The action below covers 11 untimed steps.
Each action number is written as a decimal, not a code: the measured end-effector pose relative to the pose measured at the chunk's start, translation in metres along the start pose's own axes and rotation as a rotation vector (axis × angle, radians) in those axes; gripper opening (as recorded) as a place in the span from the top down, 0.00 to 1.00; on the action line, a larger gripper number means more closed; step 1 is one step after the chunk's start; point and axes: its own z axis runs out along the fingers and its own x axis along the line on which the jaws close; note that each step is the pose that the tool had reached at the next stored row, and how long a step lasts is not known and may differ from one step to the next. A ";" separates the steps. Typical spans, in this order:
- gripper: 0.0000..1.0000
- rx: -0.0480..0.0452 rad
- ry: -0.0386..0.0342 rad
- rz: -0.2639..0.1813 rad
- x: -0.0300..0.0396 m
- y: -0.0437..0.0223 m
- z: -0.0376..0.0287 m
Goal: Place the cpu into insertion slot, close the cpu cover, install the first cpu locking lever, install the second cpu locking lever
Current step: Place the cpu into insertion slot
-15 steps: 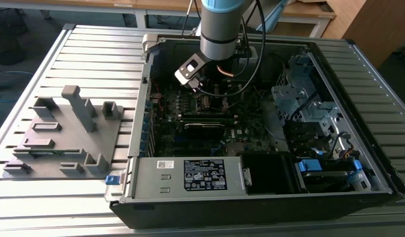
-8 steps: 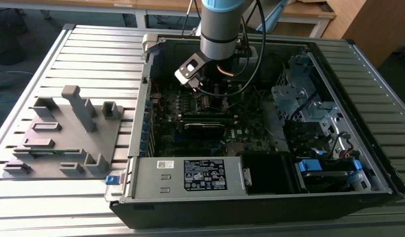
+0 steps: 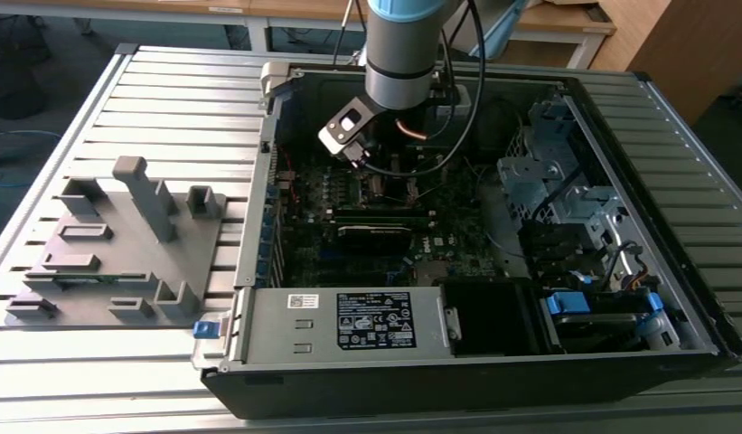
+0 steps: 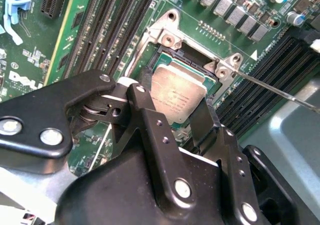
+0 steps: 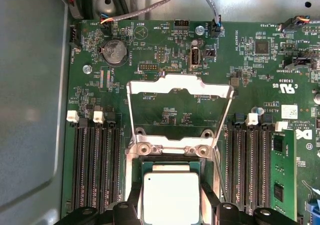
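Note:
The cpu (image 5: 171, 195) shows a dull silver top and lies level in the insertion slot (image 5: 171, 161), just inside its rim. My gripper (image 5: 171, 207) straddles it, a black finger pressed against each of two opposite edges. The second wrist view shows the same hold, with the gripper (image 4: 175, 92) on the cpu (image 4: 177, 100) and the insertion slot's (image 4: 176, 56) dark far edge beyond. The cpu cover (image 5: 180, 91) stands swung open past the socket hinge. A thin locking lever (image 4: 270, 89) sticks out, unlatched. In the exterior view the gripper (image 3: 368, 168) is down inside the computer case.
Long black memory slots (image 5: 95, 165) flank the socket on both sides, one holding a green module (image 5: 282, 170). The open case (image 3: 660, 99) has a drive cage (image 3: 551, 181) and a power supply (image 3: 346, 321). A grey fixture block (image 3: 117, 244) lies on the exterior view's left.

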 end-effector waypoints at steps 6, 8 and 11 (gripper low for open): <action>0.46 0.0001 -0.0001 0.000 0.0000 -0.0002 0.0007; 0.46 0.0000 0.0000 0.000 0.0000 -0.0002 0.0007; 0.46 -0.0001 0.0002 0.000 -0.0001 -0.0003 0.0008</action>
